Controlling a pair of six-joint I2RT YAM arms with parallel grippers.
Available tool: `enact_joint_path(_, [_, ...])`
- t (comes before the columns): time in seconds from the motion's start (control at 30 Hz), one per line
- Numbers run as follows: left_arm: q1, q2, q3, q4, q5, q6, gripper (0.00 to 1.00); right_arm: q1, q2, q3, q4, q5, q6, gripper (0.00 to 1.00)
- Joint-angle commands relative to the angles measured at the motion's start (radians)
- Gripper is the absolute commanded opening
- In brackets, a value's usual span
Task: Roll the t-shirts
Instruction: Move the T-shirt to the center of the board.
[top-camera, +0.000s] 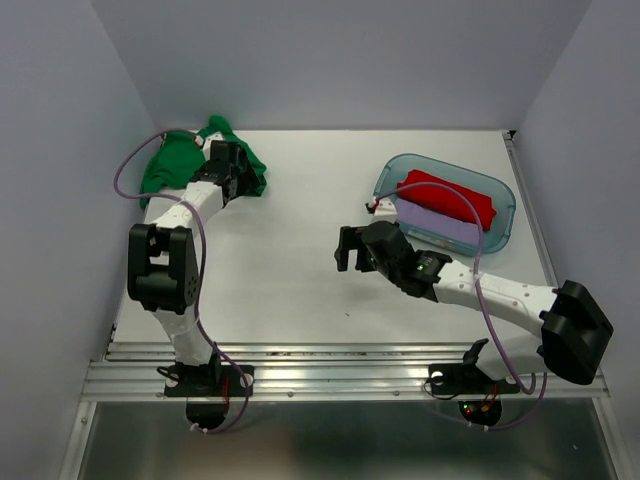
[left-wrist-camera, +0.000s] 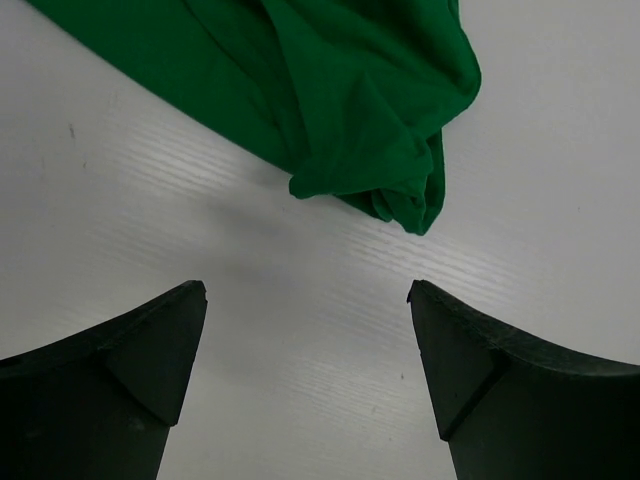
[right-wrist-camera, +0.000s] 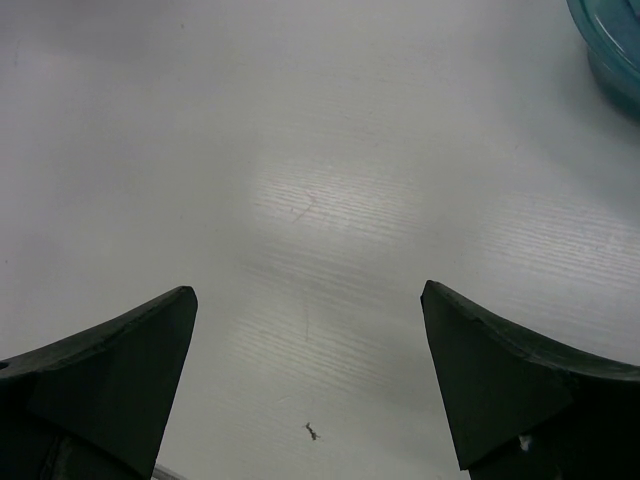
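Top view. Takes in the whole white table (top-camera: 300, 280) between grey walls (top-camera: 330, 60). Puts the green t-shirt (top-camera: 165, 172) in the upper left of the frame, dumped in a crumpled heap, not rolled, partly covered by the left arm (top-camera: 185, 210). Places the left gripper (top-camera: 236, 170) at the heap's right edge and the right gripper (top-camera: 348, 250) near the middle of the frame, over bare table and well apart from the green cloth. Alone reveals a teal see-through bin (top-camera: 503, 205) in the upper right, holding a red t-shirt (top-camera: 450, 198) and a lilac t-shirt (top-camera: 440, 224), each in a compact bundle, side by side and touching, the red one nearer the top of the frame.

Left wrist view. Looks down past the left gripper (left-wrist-camera: 306, 292): jaws spread wide, nothing between them but table. Brings out what the top view leaves vague: smooth, bright emerald cloth across the top of the frame, deeply creased, with a bunched, twisted fold reaching down right of centre, clear of both jaws.

Right wrist view. Shows the right gripper (right-wrist-camera: 308, 292) with jaws spread wide, gripping nothing, above bare table with faint streaks and a small dark speck at bottom centre. Catches only a sliver of the bin's rim in the upper right corner, its contents out of frame.
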Motion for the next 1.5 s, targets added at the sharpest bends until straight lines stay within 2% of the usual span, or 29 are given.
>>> enact_joint_path(0.0, [-0.001,0.077,0.127,0.027,0.030,0.024,0.94,0.009,-0.020,-0.010,-0.029,0.002,0.036,1.00])
enact_joint_path(0.23, [-0.001,0.217,0.247,0.050,0.067,0.025,0.93,0.009,-0.055,-0.048,-0.044,0.021,0.073,1.00])
enact_joint_path(0.33, [-0.001,0.281,0.314,0.033,0.070,0.025,0.83,0.009,-0.052,-0.039,-0.061,0.022,0.081,1.00])
enact_joint_path(0.37, [-0.001,0.310,0.331,0.021,0.070,0.027,0.67,0.009,-0.052,-0.034,-0.061,0.022,0.081,1.00])
enact_joint_path(0.43, [-0.001,0.335,0.378,0.001,0.084,0.033,0.47,0.009,-0.049,-0.033,-0.061,0.022,0.081,1.00])
enact_joint_path(0.47, [-0.001,0.349,0.392,-0.013,0.092,0.037,0.15,0.009,-0.049,-0.033,-0.061,0.027,0.081,1.00])
enact_joint_path(0.5, [-0.001,0.350,0.405,-0.016,0.101,0.042,0.00,0.009,-0.049,-0.031,-0.061,0.027,0.083,1.00])
enact_joint_path(0.67, [-0.008,0.268,0.365,-0.021,0.133,0.054,0.00,0.009,-0.030,-0.018,-0.064,0.039,0.089,1.00])
enact_joint_path(0.9, [-0.043,0.059,0.183,-0.013,0.184,0.074,0.00,0.009,-0.007,-0.004,-0.092,0.082,0.122,1.00])
enact_joint_path(1.1, [-0.151,-0.128,0.006,-0.032,0.190,0.070,0.00,0.009,-0.029,0.016,-0.116,0.139,0.100,1.00])
enact_joint_path(1.13, [-0.195,-0.148,-0.014,-0.026,0.222,0.065,0.00,0.009,-0.023,0.025,-0.130,0.146,0.086,1.00])
enact_joint_path(1.27, [-0.315,-0.225,-0.104,-0.026,0.239,0.038,0.00,-0.066,0.003,0.085,-0.193,0.119,0.083,1.00])
enact_joint_path(1.47, [-0.399,-0.303,-0.232,0.023,0.289,-0.035,0.00,-0.236,-0.015,0.151,-0.231,0.006,0.032,1.00])
